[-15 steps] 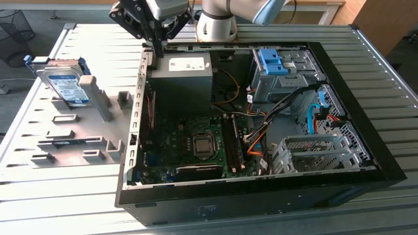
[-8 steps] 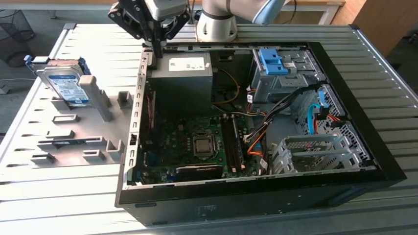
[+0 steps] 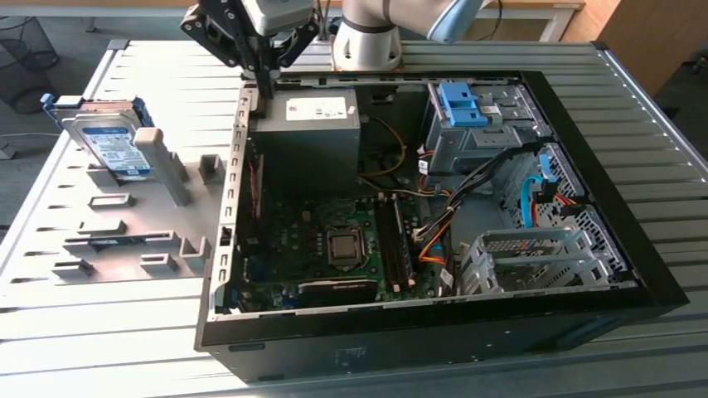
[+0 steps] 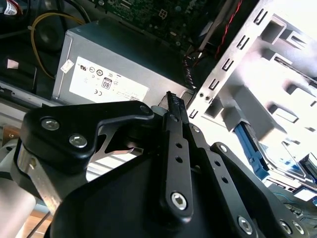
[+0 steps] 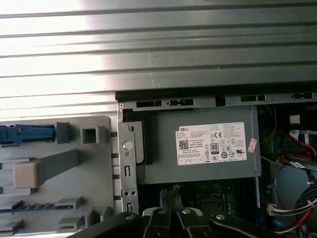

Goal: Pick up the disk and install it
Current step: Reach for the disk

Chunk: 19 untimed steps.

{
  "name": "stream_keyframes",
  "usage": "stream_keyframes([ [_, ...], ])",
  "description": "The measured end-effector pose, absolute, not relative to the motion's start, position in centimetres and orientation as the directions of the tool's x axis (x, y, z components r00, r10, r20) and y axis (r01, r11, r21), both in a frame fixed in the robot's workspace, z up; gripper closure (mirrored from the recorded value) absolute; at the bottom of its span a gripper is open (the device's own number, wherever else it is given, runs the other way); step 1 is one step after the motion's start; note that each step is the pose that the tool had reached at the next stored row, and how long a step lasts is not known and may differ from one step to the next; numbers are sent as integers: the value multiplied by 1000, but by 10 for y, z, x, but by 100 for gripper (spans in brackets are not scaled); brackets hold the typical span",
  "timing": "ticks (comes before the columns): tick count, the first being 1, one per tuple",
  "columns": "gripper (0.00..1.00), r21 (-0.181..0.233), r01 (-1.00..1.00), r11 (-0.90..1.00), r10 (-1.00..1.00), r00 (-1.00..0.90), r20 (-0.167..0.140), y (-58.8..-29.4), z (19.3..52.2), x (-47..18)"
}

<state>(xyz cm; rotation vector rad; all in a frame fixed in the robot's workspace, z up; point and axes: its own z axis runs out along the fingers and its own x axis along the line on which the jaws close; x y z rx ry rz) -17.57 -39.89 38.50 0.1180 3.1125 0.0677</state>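
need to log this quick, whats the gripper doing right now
Gripper: shut, holding nothing, near the power supply; the disk stands apart on the grey fixture.

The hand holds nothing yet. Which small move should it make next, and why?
Probably shift the hand toward the exterior view's left, over the disk. The hand hangs empty above the case edge beside the power supply, while the disk stands apart in the grey rack.

Black gripper (image 4: 173, 99), jaws closed together, near grey PSU (image 4: 99, 49) w/ white sticker (image 4: 106, 85), grey fixture (image 4: 292, 69) beside
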Motion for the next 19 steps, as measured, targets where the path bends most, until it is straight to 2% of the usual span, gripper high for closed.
stream_keyframes([
  [19,89,44,75,996,76,-997,-24,-399,384,-183],
])
